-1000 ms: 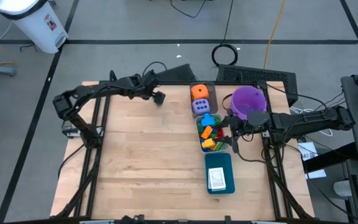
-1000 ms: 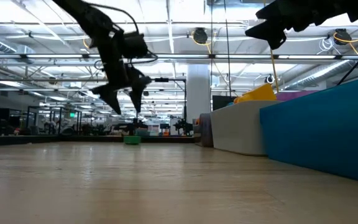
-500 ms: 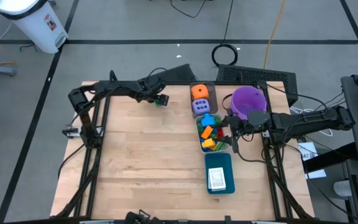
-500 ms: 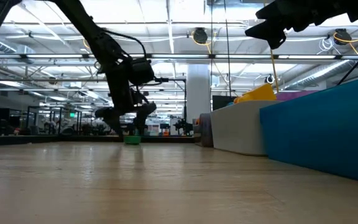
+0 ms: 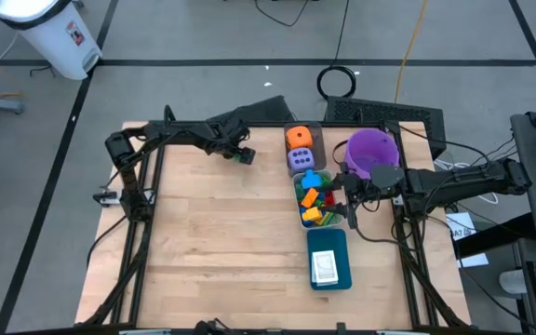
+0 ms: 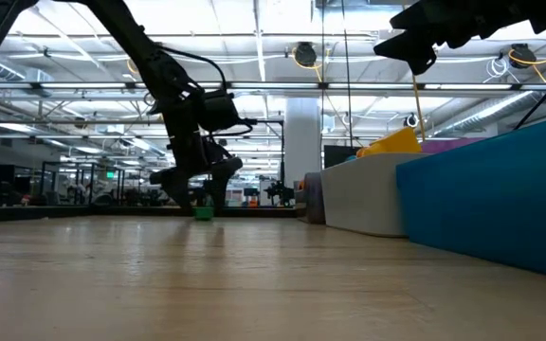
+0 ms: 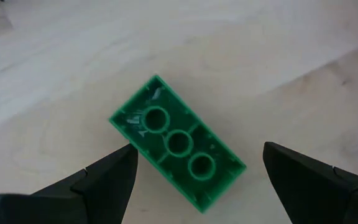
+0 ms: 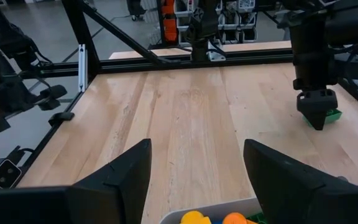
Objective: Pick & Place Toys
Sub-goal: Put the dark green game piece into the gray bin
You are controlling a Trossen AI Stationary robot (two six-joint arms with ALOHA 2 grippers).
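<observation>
A green block (image 7: 179, 144) lies upside down on the wooden table, hollow underside up; it also shows in the high view (image 5: 247, 157) and the low view (image 6: 202, 213). My left gripper (image 7: 199, 148) is open and low over it, one finger on either side of it, touching nothing. My right gripper (image 8: 194, 186) is open and empty, held above a clear tray of mixed red, blue, green and yellow blocks (image 5: 316, 200) at the table's right. An orange die (image 5: 298, 137) and a lavender die (image 5: 300, 159) sit in a clear bin beyond that tray.
A purple bucket (image 5: 372, 152) stands at the far right, beside the dice. A teal tray (image 5: 328, 244) holding a white card (image 5: 325, 268) lies nearer than the block tray. Bare wood (image 5: 212, 242) spreads over the table's left and middle.
My left gripper has gone down and a little toward the table's right edge, from above the table down around the green block. The block has stayed where it was.
</observation>
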